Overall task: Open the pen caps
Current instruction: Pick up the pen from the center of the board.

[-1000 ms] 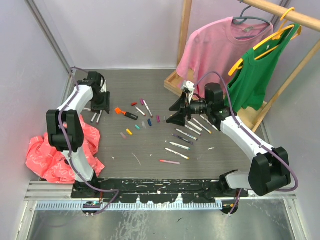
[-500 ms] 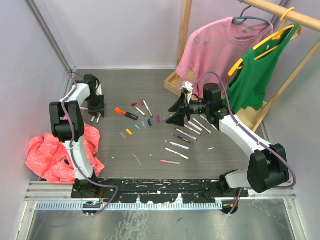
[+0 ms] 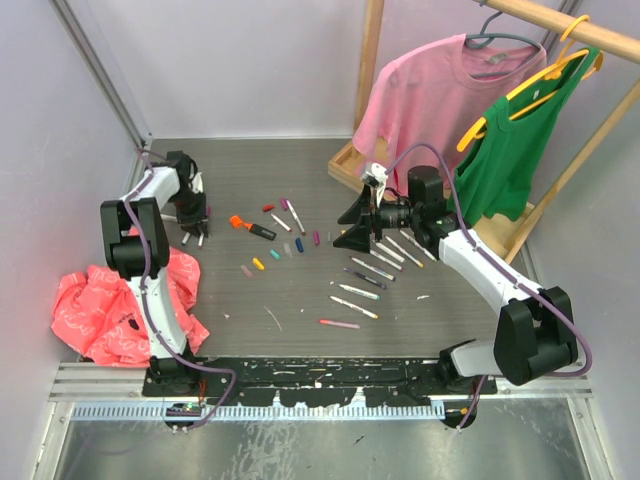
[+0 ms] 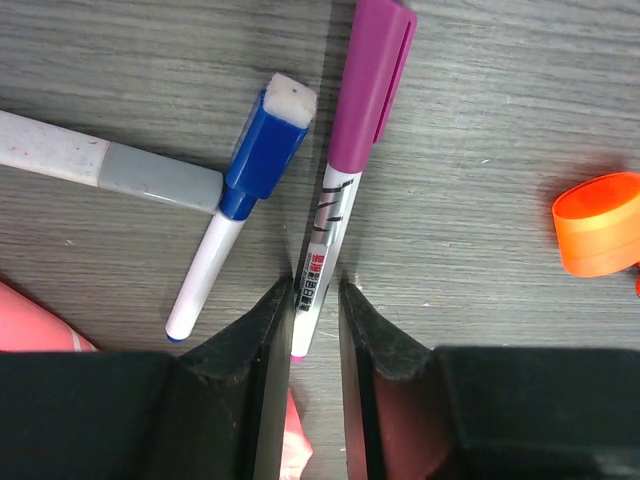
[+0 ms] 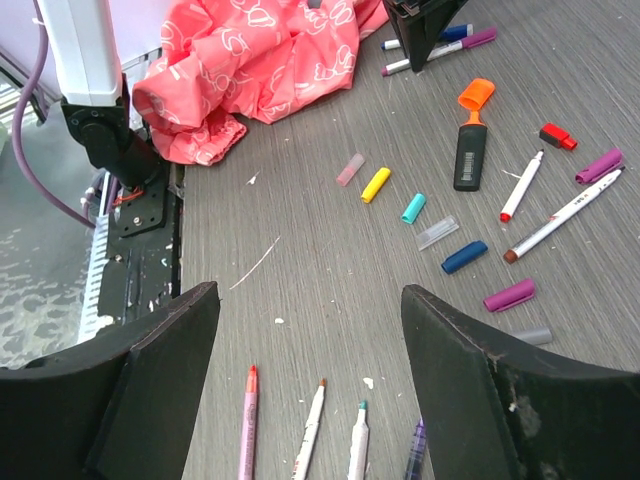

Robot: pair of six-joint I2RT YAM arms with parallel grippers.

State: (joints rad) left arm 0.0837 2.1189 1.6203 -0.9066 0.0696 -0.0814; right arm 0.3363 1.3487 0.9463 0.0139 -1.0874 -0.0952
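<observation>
**Left end effector straddling a purple-capped pen, right one wide open**

So the left end effector (image 4: 314, 290) is down at the far left corner of the desk (image 3: 250, 170), with one finger on each side of the white barrel of a purple-capped pen (image 4: 328, 215). The purple cap (image 4: 368, 80) is on the pen. The gap is tiny and the pads look about flush with the barrel, but honestly I can't tell if it's actually pinching. A blue-capped pen (image 4: 225, 225) lies just beside it on the desk. An orange cap (image 4: 597, 222) sits off to the other side, and the pink cloth (image 3: 110, 305) is close by.

The right end effector (image 5: 310, 300) hangs above the desk with its fingers well apart. Near it lies a row of uncapped pens (image 3: 372, 267). Loose caps are scattered toward the middle of the desk, including a yellow cap (image 5: 375, 184), a teal cap (image 5: 413, 208) and a blue cap (image 5: 464, 257). They're all near the orange-black marker (image 5: 469, 150).
</observation>
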